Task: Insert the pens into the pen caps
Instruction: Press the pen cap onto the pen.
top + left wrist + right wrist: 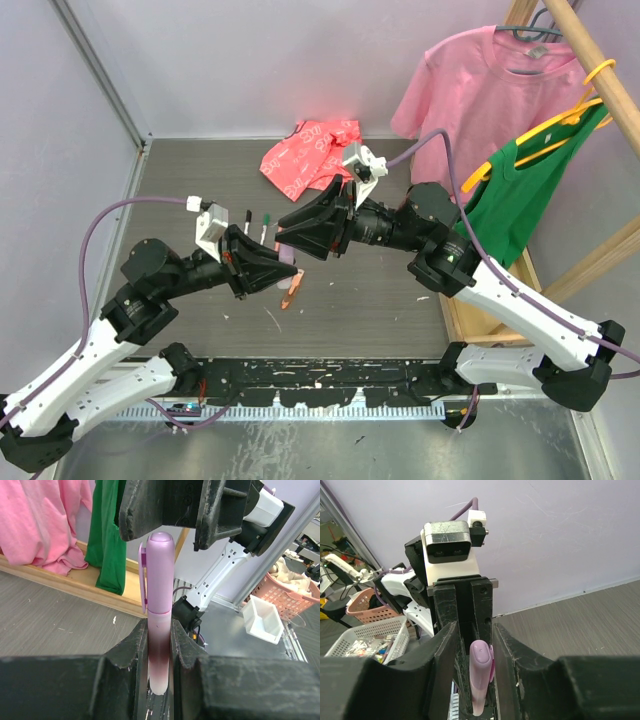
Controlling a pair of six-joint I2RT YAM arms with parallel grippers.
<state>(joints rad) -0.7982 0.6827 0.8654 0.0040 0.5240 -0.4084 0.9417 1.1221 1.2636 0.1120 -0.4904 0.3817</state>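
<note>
My left gripper (160, 630) is shut on the pale barrel of the pink highlighter (159, 645), held above the table. A lilac-pink cap (161, 570) with a side clip sits on its end. My right gripper (475, 635) is open; its fingers (150, 510) stand on either side of the cap's tip (481, 665) with gaps on both sides. In the top view the two grippers meet tip to tip (288, 258). A salmon-orange pen (293, 290) lies on the table below them. Two white markers (249, 224) with a black and a green end (266, 222) lie behind the left gripper.
A red patterned cloth (310, 150) lies at the back of the table. A pink shirt (480, 80) and a green shirt (520, 190) hang on a wooden rack (590, 60) at the right. Small white scraps (272, 318) dot the tabletop.
</note>
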